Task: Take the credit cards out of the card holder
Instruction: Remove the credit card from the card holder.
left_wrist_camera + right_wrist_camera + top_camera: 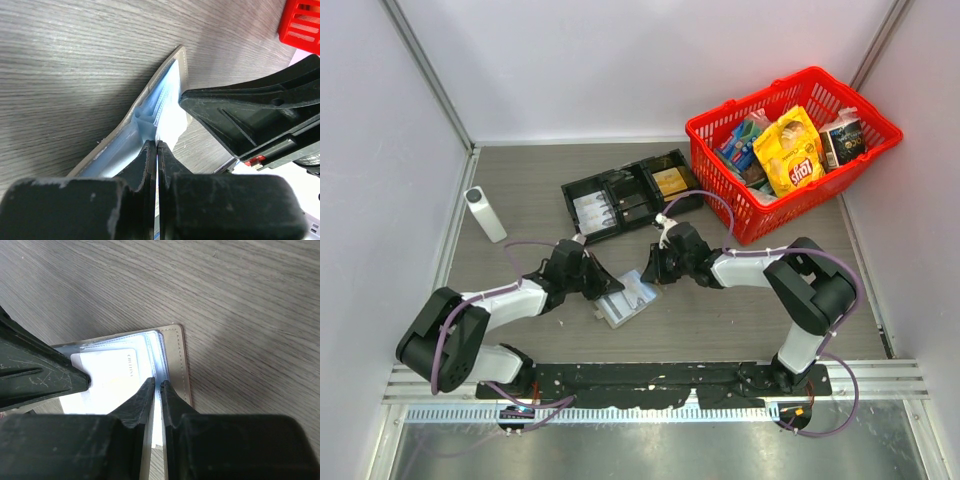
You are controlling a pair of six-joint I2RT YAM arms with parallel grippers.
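The card holder (628,297) lies open on the wooden table between my two grippers, its beige stitched rim (176,360) around clear, bluish sleeves (150,112). A whitish credit card (110,372) with faint print shows in the sleeves. My left gripper (157,144) comes in from the left (605,285) and is shut on the thin edge of a sleeve. My right gripper (157,382) comes from the right (652,272) and is shut on the holder's sleeve edge beside the rim. One right finger (240,115) looms in the left wrist view.
A long black compartmented tray (625,195) lies behind the grippers. A red basket (790,150) of snack packs stands at the back right. A white cylinder (485,213) stands at the left. Grey walls close in the table on three sides.
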